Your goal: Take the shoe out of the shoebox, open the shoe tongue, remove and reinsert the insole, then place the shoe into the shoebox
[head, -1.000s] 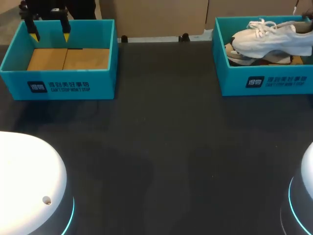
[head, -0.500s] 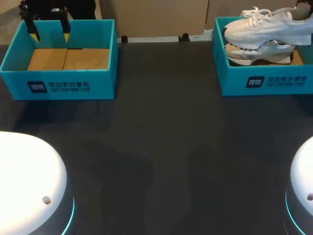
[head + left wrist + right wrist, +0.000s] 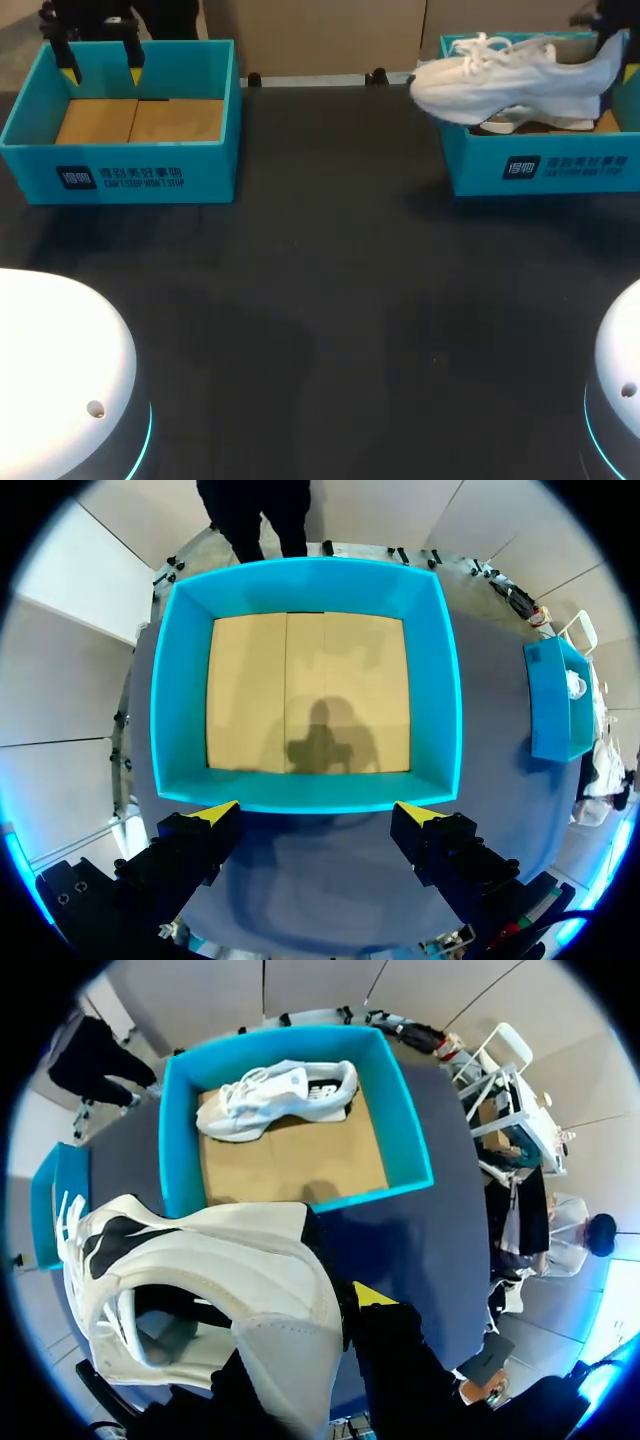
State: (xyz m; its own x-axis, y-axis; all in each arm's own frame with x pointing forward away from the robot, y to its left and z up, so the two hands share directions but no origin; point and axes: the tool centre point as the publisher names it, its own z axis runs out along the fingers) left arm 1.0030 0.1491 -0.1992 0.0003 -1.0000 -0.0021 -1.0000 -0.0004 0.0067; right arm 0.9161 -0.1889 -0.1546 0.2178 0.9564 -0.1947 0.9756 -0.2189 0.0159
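My right gripper [image 3: 340,1310] is clamped on only the heel of the shoe [image 3: 505,75], whose toe juts past the shoebox [image 3: 545,170] wall, so it may twist and slip free; my left gripper [image 3: 315,815] hangs wide open, empty, well apart from that shoebox.

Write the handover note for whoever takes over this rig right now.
Right gripper: shut on the heel of the white shoe, holding it in the air, toe out past the wall of the right shoebox.
Left gripper: open, above the left shoebox, which holds no shoe.
A second shoe lies in the right shoebox.
Done: shoe lifted from its box.
Left: set it down, open the tongue, remove and refit the insole, box it again.
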